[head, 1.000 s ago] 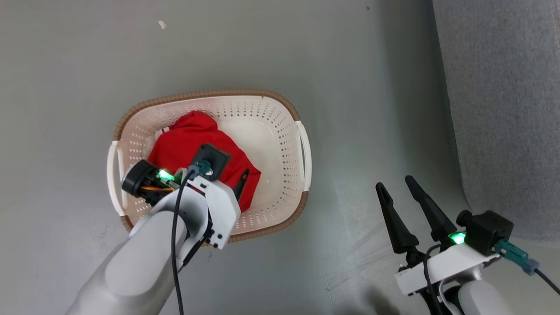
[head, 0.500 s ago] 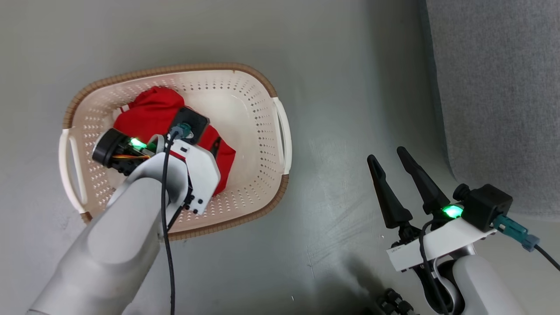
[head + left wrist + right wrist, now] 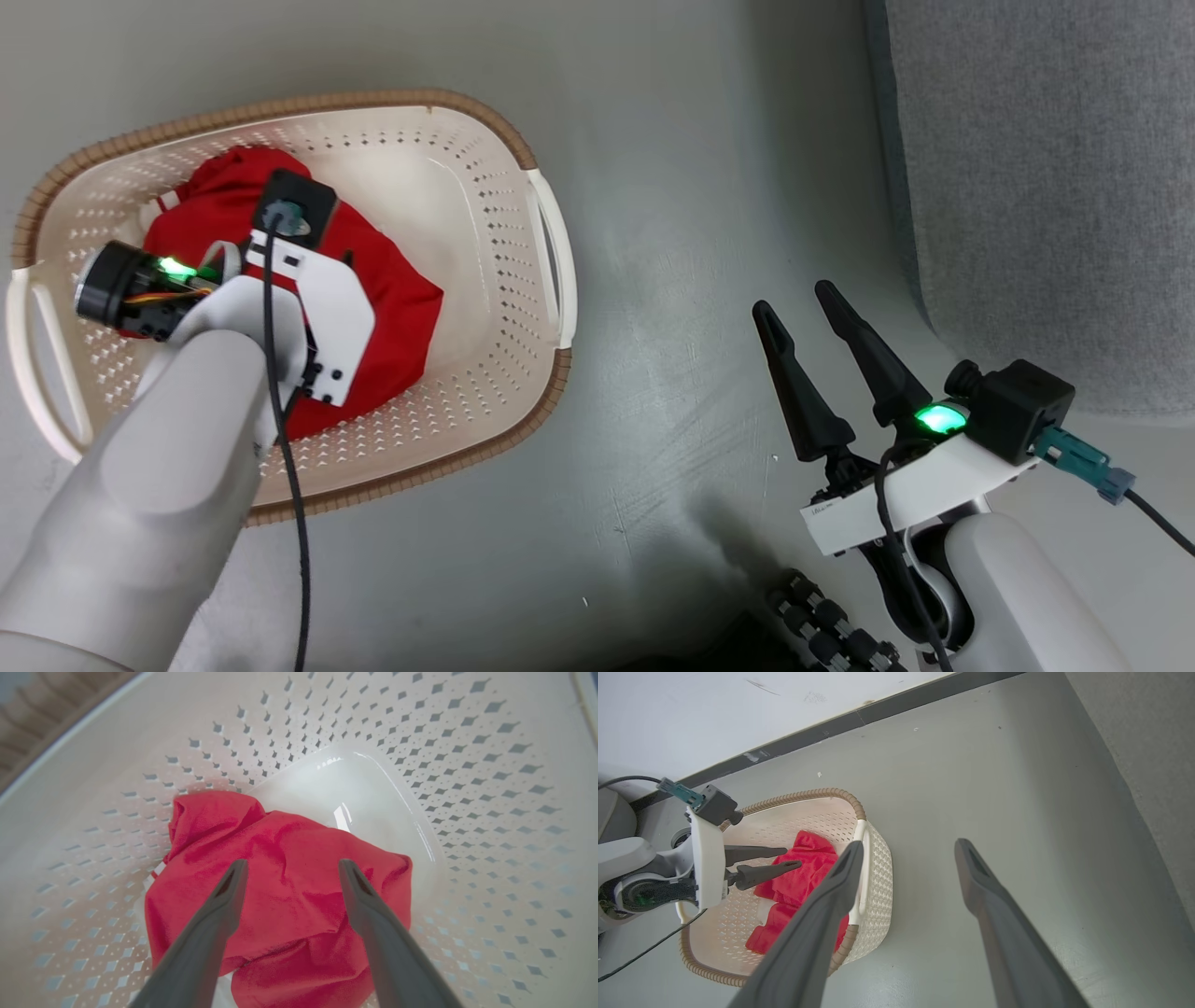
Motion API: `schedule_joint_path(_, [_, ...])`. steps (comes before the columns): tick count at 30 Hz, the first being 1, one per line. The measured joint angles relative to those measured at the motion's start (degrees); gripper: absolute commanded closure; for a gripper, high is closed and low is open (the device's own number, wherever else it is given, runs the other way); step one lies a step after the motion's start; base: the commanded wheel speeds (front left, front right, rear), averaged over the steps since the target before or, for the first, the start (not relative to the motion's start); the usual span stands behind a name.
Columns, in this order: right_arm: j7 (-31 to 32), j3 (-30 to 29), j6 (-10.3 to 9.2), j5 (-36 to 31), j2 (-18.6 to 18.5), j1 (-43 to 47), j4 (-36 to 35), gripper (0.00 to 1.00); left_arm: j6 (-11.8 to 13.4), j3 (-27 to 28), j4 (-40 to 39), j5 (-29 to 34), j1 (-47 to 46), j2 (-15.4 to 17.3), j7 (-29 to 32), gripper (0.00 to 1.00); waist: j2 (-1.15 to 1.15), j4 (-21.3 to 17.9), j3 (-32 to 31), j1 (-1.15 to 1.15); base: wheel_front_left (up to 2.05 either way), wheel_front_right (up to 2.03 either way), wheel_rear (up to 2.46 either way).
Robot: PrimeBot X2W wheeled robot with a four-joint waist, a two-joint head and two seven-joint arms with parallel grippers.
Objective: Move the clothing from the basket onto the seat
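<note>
Red clothing (image 3: 280, 830) in the basket (image 3: 467, 765), just beneath the spread-apart left tool (image 3: 293, 864).

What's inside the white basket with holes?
A crumpled bright red fabric garment lies in the cream perforated plastic basket, beside a bare shiny patch of its bottom. The left end effector hangs open over it. Whatever lies beneath the cloth is covered.

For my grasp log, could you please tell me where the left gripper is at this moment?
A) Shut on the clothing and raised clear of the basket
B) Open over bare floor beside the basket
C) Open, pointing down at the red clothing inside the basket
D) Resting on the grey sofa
C: in the left wrist view the left gripper has its fingers spread apart, aimed at the clothing lying in the basket.
</note>
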Motion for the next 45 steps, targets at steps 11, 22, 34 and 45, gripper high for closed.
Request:
schedule_joint_path(11, [0.0, 1.6, 0.00, 1.5, 0.0, -2.8, -0.2, 0.00, 1.6, 2.3, 1.9, 0.8, -2.6, 3.1, 1.5, 0.00, 0.00, -2.6, 3.7, 0.00, 0.00, 0.00, 0.00])
schedule_joint_path(22, [0.0, 3.2, 0.00, 3.0, 0.0, -4.8, -0.4, 0.00, 1.6, 2.4, 2.9, 1.4, -4.7, 5.2, 3.0, 0.00, 0.00, -5.0, 6.6, 0.00, 0.00, 0.00, 0.00])
schedule_joint_path(34, [0.0, 3.4, 0.00, 3.9, 0.0, -5.5, -0.2, 0.00, 1.6, 2.7, 3.8, 1.2, -4.7, 5.7, 4.0, 0.00, 0.00, -5.9, 8.2, 0.00, 0.00, 0.00, 0.00])
schedule_joint_path(45, [0.0, 3.3, 0.00, 3.8, 0.0, -6.8, 0.3, 0.00, 1.2, 2.9, 4.4, 0.5, -4.7, 4.4, 4.0, 0.19, 0.00, -5.5, 8.4, 0.00, 0.00, 0.00, 0.00])
